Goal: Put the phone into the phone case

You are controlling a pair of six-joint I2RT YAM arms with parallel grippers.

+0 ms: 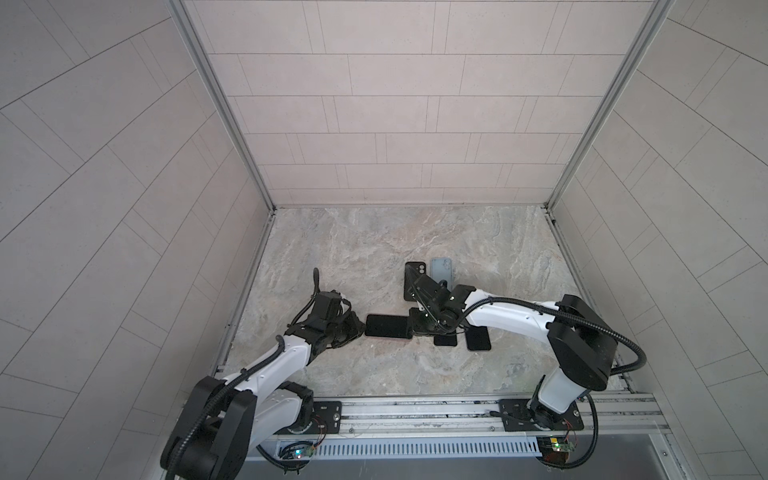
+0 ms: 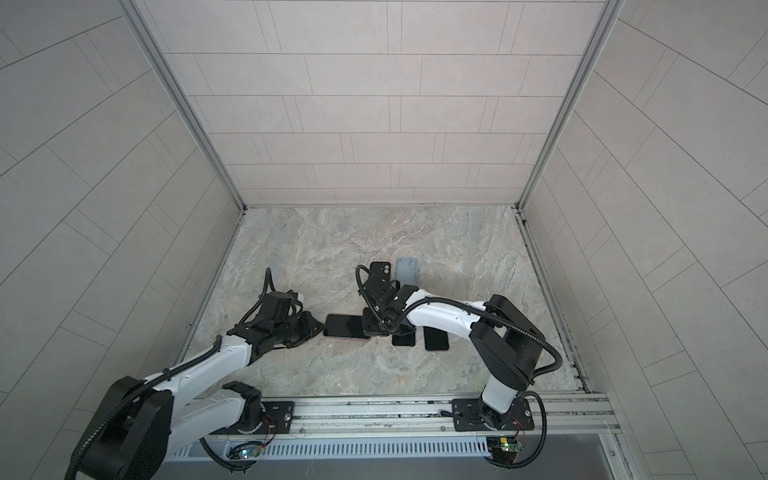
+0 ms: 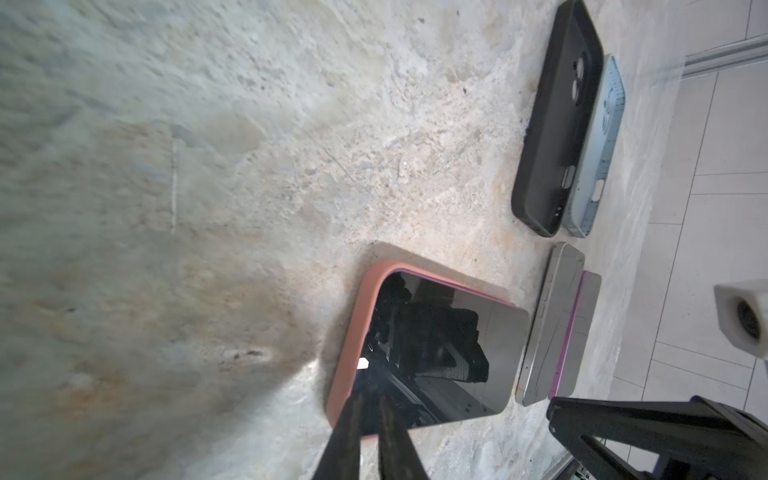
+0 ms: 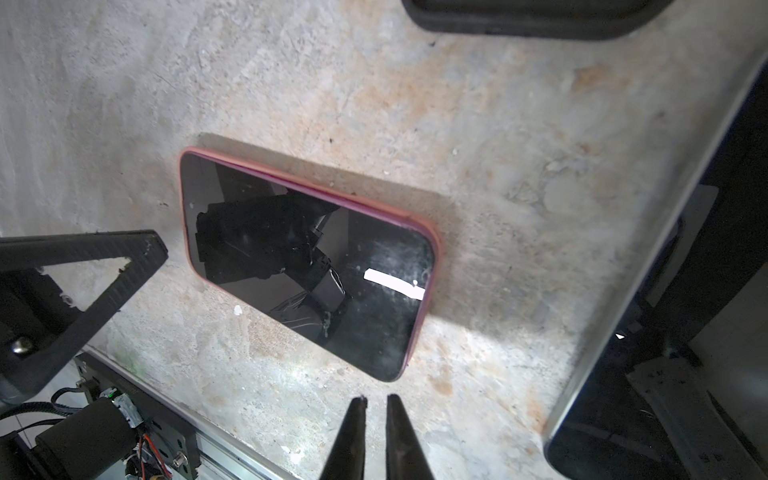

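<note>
A phone (image 1: 388, 326) (image 2: 345, 325) with a dark screen lies flat, face up, inside a salmon-pink phone case (image 3: 353, 332) (image 4: 432, 237) on the marble table. In the right wrist view a thin magenta side of the phone (image 4: 307, 262) shows above the case rim along one long edge. My left gripper (image 1: 362, 330) (image 3: 372, 392) is at the phone's left end. Its fingers are nearly together with nothing between them, the tips over the screen (image 3: 436, 345) by the case's end. My right gripper (image 1: 417, 326) (image 4: 375, 399) hangs just off the phone's right end above bare table, fingers nearly together and empty.
Behind the phone lie a black case (image 1: 415, 274) (image 3: 557, 124) and a grey-blue case (image 1: 441, 269) (image 3: 598, 145). Two more phones (image 1: 445, 340) (image 1: 478, 340) lie under my right arm, grey (image 3: 548, 324) and purple-edged (image 3: 577, 332) in the left wrist view. Tiled walls enclose the table.
</note>
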